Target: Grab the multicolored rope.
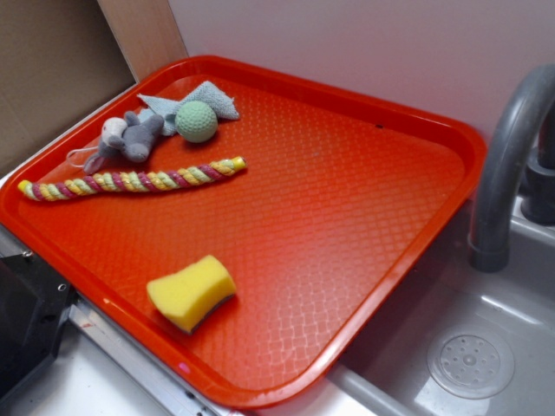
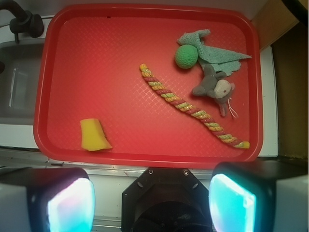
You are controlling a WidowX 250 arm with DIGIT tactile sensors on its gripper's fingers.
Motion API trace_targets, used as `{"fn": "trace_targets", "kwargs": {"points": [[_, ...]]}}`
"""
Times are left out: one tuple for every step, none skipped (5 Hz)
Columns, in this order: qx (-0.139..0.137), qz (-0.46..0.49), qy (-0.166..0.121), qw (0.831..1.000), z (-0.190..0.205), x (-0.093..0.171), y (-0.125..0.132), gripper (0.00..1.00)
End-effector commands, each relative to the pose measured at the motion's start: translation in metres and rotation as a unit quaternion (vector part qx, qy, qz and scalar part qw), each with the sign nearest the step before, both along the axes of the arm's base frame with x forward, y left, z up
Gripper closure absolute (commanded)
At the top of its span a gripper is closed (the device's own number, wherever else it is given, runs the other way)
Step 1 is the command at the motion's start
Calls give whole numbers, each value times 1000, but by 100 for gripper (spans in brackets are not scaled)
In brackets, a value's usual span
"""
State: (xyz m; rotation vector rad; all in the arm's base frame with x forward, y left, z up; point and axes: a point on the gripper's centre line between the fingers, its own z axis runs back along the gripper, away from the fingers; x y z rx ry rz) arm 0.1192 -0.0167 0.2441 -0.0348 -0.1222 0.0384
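Observation:
The multicolored rope (image 1: 130, 180) (image 2: 190, 107), twisted from yellow, maroon, pale green and white strands, lies stretched out on the red tray (image 1: 347, 217) (image 2: 96, 58) near its left side. My gripper (image 2: 152, 203) shows only in the wrist view, high above the counter just outside the tray's near edge. Its two glowing pads (image 2: 71, 205) stand wide apart with nothing between them. The rope is well away from the pads, up and to the right in that view.
A grey plush mouse (image 1: 126, 137) (image 2: 215, 88), a green ball (image 1: 197, 120) (image 2: 186, 56) and a pale green cloth (image 1: 208, 98) (image 2: 212, 50) lie just beyond the rope. A yellow sponge (image 1: 191, 290) (image 2: 94, 136) sits near the tray's front edge. A grey faucet (image 1: 507, 165) and sink (image 1: 473, 360) stand to the right.

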Motion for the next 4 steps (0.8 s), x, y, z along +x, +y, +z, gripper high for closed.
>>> {"fn": "trace_targets", "kwargs": {"points": [[0, 0, 0, 1000, 0, 0, 0, 0], [15, -123, -61, 990, -23, 24, 17, 0], [4, -244, -105, 964, -36, 41, 24, 0], [15, -298, -109, 948, -56, 54, 29, 0]]}}
